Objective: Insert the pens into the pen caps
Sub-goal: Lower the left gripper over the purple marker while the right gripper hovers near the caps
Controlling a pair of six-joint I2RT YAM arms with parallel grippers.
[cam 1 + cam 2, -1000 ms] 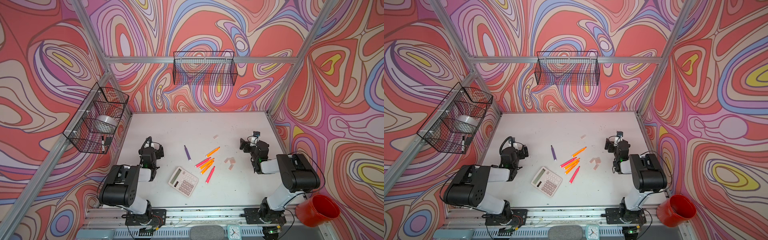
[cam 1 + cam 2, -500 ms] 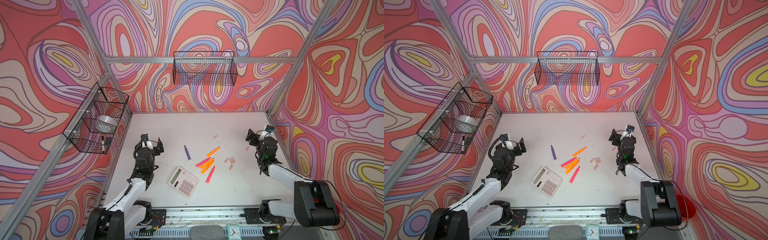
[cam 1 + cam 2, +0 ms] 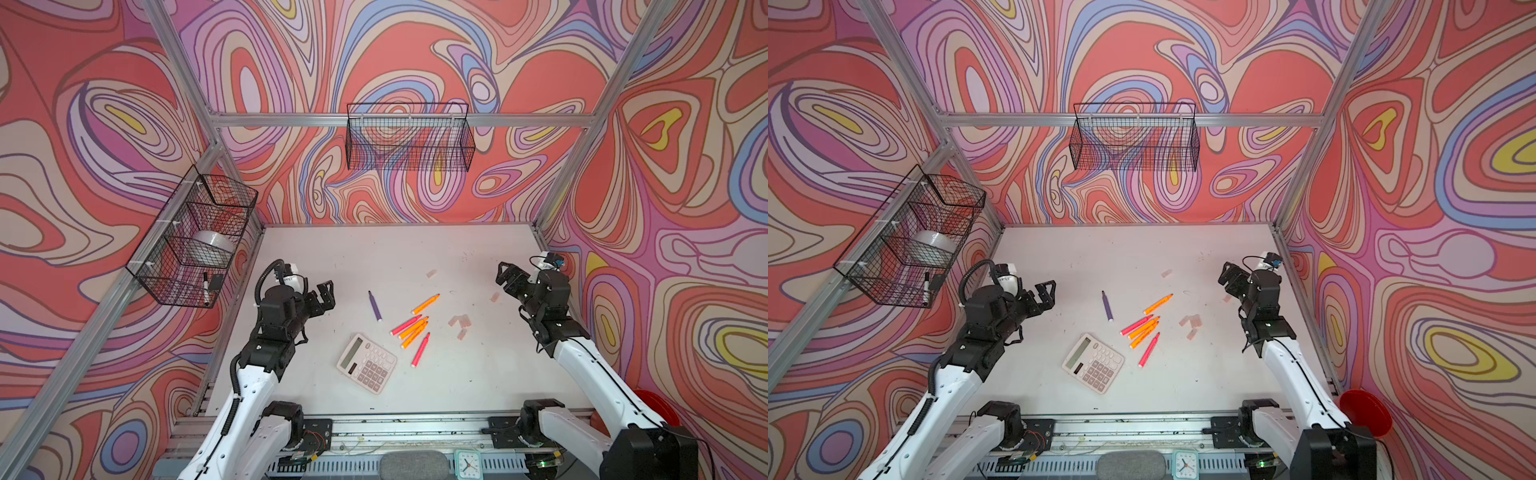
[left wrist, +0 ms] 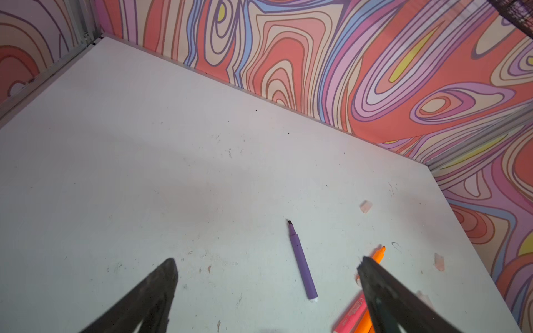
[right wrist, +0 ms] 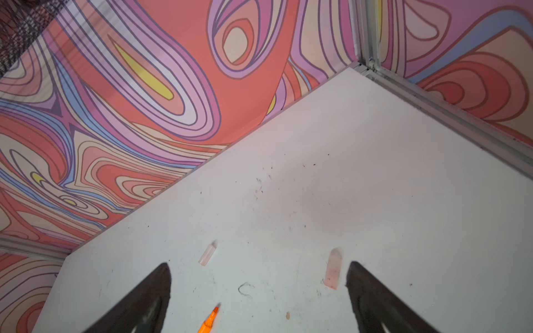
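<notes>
Left jaws hung wide open and empty over the white counter (image 3: 374, 249). The slim purple plastic marker pen (image 4: 302, 261) lay loose ahead, between them, likely the first pick. Right jaws also gaped empty, with a pale translucent pinkish cap stub (image 5: 332, 269) just inside one side, probably lined up for capping.

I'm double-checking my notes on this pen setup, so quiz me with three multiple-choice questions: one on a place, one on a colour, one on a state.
1. Where is the calculator?
A) in the back wire basket
B) on the table, beside the pens
C) against the far wall

2. What colour is the lone pen?
A) green
B) purple
C) black

3. How are the left gripper and right gripper?
A) both open, empty
B) left shut on a pen
C) right shut on a cap

1 B: it lies flat next to them.
2 B: its barrel is purple.
3 A: the fingers stand apart with nothing held.
</notes>
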